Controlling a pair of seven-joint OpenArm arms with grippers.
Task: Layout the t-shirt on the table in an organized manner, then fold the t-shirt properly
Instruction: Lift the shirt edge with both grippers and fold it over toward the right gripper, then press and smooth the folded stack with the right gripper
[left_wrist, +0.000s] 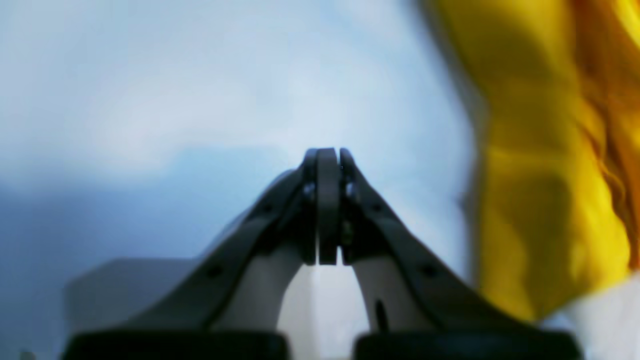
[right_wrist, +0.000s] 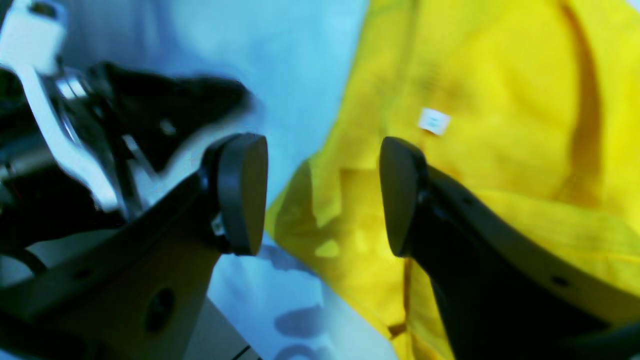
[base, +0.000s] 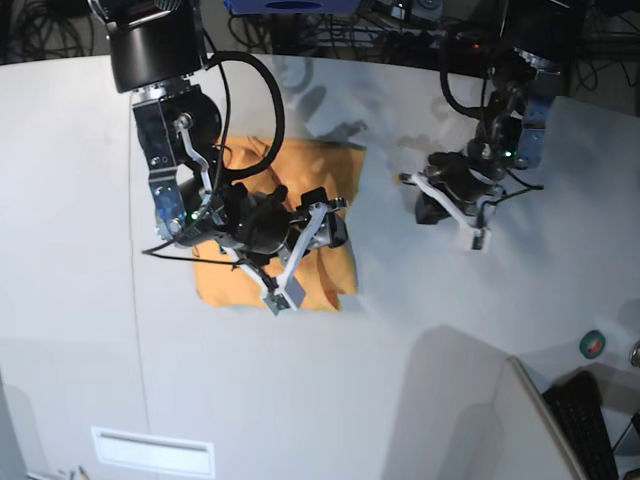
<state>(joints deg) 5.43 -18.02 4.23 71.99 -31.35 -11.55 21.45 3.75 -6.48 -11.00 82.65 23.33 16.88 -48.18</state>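
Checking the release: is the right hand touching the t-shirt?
Cannot tell. Right wrist view shows the right hand open over the t-shirt, nothing between its pads.

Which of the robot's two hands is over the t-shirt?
The right hand, open above the t-shirt. The left hand is shut over the bare table beside it.

The scene is viewed from high above in the base view, looking almost straight down on the table (base: 420, 400), with both arms taken in at a distance. The left wrist view is set just behind the left gripper (left_wrist: 328, 160), aimed along its fingers, close and blurred, with the t-shirt (left_wrist: 540, 150) caught at its right edge. The right wrist view is mounted behind the right gripper (right_wrist: 322, 195), close over the t-shirt (right_wrist: 490, 100). The t-shirt (base: 310, 170) and tabletop are shared by all three views.
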